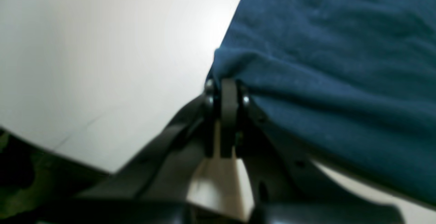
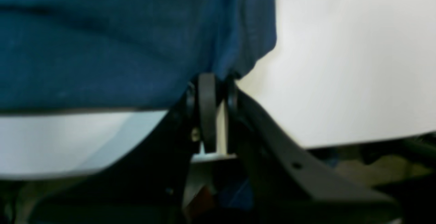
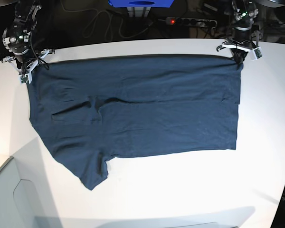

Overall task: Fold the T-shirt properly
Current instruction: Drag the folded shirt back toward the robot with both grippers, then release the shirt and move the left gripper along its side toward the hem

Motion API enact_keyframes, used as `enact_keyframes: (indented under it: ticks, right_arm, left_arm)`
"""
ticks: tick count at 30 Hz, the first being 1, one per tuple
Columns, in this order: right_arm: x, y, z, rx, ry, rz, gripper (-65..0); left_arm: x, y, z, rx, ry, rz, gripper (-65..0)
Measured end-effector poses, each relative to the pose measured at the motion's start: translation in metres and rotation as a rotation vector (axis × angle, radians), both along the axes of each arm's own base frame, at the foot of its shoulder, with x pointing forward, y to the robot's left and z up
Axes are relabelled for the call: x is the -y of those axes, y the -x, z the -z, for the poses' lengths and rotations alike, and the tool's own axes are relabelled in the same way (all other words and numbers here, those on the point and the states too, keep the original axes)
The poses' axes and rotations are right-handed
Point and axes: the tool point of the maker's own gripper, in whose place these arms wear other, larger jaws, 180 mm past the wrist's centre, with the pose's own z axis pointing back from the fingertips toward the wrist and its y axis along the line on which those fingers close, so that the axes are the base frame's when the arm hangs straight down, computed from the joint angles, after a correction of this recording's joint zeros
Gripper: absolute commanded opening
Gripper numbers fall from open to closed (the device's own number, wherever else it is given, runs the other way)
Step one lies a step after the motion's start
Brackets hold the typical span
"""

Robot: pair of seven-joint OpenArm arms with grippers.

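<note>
Far edge held up off the white table [image 3: 266, 142], T-shirt [image 3: 147, 114] apparently already doubled over once, one sleeve sticking out at the near-left corner. Judging roughly mid-task: further folds left, sleeve yet to be tucked. Pinching the far cloth corners, right claw [image 2: 213, 81] clenched on one, left claw [image 1: 227, 86] clenched on the other, far edge stretching straight between them. Wrist views blurring badly; layer count and neck label not showing.

A white worktop [image 3: 180, 199] is brightly lit; behind it lie dark cables [image 3: 97, 21] and a power strip [image 3: 190, 21].
</note>
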Motion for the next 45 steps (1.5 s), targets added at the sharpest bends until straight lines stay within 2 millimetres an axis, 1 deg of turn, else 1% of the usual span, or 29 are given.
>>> enact_keyframes:
  ticks: [2,6,14,16,17,19,21,23,24,26,28,30,34,38,42,44,45]
  right_arm:
    - [-0.002,0.005,0.001,-0.003,-0.014,0.001,-64.9]
    - [-0.003,0.005,0.0,-0.002,-0.015,0.0,-64.9]
    - [-0.003,0.005,0.001,-0.006,-0.015,0.0,-64.9]
    - [-0.003,0.006,0.001,-0.009,-0.015,0.001,-64.0]
    - [-0.003,0.006,0.001,-0.009,-0.015,0.001,-61.0]
    - [-0.003,0.006,0.001,-0.009,-0.014,0.001,-54.1]
    - [-0.002,0.005,0.0,-0.007,-0.012,0.001,-44.7]
    - [-0.002,0.005,0.0,-0.004,-0.012,0.0,-33.3]
    - [-0.002,0.004,-0.001,-0.002,-0.012,0.0,-28.6]
    - [-0.002,0.003,-0.002,0.004,-0.011,-0.001,-22.5]
    - [-0.002,0.003,-0.006,0.0,-0.002,-0.004,-18.9]
    - [-0.001,-0.001,-0.016,0.026,0.013,0.004,-18.6]
    - [0.007,-0.006,-0.036,0.086,0.042,0.033,-18.3]
    - [0.014,-0.004,-0.04,0.093,0.055,0.053,-18.3]
    - [0.014,-0.009,-0.043,0.104,0.056,0.051,-18.4]
    - [0.014,-0.018,-0.047,0.128,0.054,0.052,-18.4]
    - [0.013,-0.023,-0.049,0.144,0.053,0.049,-18.5]
  left_arm:
    - [0.0,0.005,0.002,-0.011,0.0,0.0,-65.0]
    - [0.0,0.015,0.004,-0.034,-0.001,0.0,-65.0]
    - [0.0,0.02,0.004,-0.043,-0.004,0.003,-65.0]
    - [-0.001,0.02,0.004,-0.043,-0.005,0.004,-65.0]
    - [0.0,0.02,0.004,-0.043,-0.004,0.003,-65.0]
    - [0.001,0.018,0.002,-0.04,-0.004,0.007,-59.4]
    - [0.001,0.016,-0.002,-0.032,-0.008,0.01,-53.7]
    - [0.002,0.013,-0.005,-0.022,-0.012,0.012,-49.6]
    - [0.002,0.012,-0.007,-0.019,-0.013,0.013,-48.8]
    - [0.004,0.012,-0.01,-0.011,-0.013,0.015,-48.2]
    - [0.006,0.01,-0.016,0.0,-0.015,0.021,-48.1]
    - [0.009,0.005,-0.024,0.019,-0.02,0.028,-48.1]
    - [0.012,-0.012,-0.049,0.09,-0.047,0.057,-48.0]
    - [0.015,-0.023,-0.064,0.131,-0.063,0.078,-48.0]
    - [0.013,-0.047,-0.083,0.202,-0.092,0.105,-47.8]
    - [0.012,-0.063,-0.093,0.249,-0.102,0.11,-45.1]
    - [0.01,-0.069,-0.095,0.262,-0.105,0.11,-42.6]
